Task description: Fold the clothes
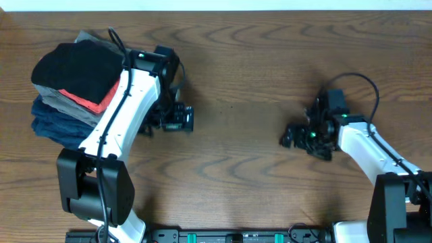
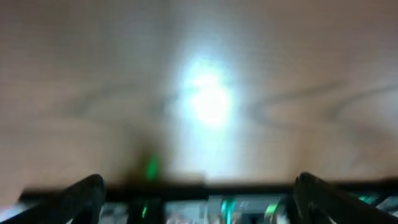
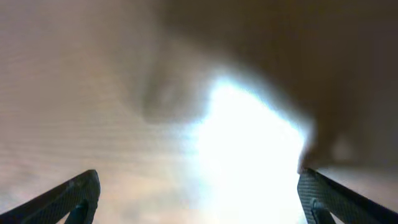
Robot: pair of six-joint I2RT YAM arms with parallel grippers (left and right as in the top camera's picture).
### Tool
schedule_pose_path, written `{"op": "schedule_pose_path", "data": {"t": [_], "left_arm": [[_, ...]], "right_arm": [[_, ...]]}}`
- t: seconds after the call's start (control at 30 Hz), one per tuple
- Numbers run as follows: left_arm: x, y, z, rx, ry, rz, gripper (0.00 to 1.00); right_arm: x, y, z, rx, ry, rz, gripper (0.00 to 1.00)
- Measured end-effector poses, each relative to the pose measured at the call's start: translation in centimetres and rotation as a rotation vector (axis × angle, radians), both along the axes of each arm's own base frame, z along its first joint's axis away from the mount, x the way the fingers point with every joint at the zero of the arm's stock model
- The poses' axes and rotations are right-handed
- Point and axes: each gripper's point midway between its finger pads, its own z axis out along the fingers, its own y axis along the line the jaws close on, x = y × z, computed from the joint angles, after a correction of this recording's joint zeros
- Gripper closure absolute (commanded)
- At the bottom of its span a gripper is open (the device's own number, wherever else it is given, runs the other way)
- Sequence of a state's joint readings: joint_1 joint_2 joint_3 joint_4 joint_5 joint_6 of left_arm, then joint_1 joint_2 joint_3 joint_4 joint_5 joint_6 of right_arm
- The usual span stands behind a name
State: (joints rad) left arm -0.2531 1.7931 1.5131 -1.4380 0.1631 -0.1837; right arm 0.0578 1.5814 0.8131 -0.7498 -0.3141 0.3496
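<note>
The black T-shirt (image 1: 75,66) lies folded on top of a stack of folded garments at the far left of the table in the overhead view. No logo shows on it. My left gripper (image 1: 178,119) is to the right of the stack, well above bare wood, open and empty. In the left wrist view (image 2: 199,186) its fingers are wide apart over blurred wood. My right gripper (image 1: 295,136) is at the right of the table, open and empty. In the right wrist view (image 3: 199,183) its fingers are spread over wood with a bright glare.
Under the black shirt lie a red-orange garment (image 1: 89,99), a grey one (image 1: 67,106) and a navy one (image 1: 57,127). My left arm (image 1: 118,111) crosses the stack's right edge. The wooden table (image 1: 236,81) extends between the grippers.
</note>
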Motion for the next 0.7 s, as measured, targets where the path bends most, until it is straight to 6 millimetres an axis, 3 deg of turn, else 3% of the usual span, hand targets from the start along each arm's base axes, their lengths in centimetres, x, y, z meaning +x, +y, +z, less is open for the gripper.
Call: {"op": "schedule_pose_path", "data": {"t": [0.17,0.27,0.4,0.5,0.7], "left_arm": [[-1.8,0.6,-0.4,0.03,0.038,-0.005,0.02],[-2.8,0.8,-0.6,0.026,-0.005,0.008,0.02],[-3.6,1.1,0.4,-0.017,-0.173,0.031,0.02],[-4.1,1.2,2.3,-0.072,-0.378,0.045,0.02],[-4.4,1.8,8.1,-0.19,-0.872,0.069,0.02]], "right_arm": [[-4.7,-0.3,0.3,0.006,0.201,-0.013,0.01],[-5.6,-0.3,0.4,0.005,0.236,-0.005,0.01],[-5.2,-0.3,0.5,0.008,0.174,0.009,0.01],[-4.1,-0.3,1.4,0.01,0.032,0.008,0.01],[-2.4,-0.9,6.1,-0.029,-0.347,-0.015,0.01]]}}
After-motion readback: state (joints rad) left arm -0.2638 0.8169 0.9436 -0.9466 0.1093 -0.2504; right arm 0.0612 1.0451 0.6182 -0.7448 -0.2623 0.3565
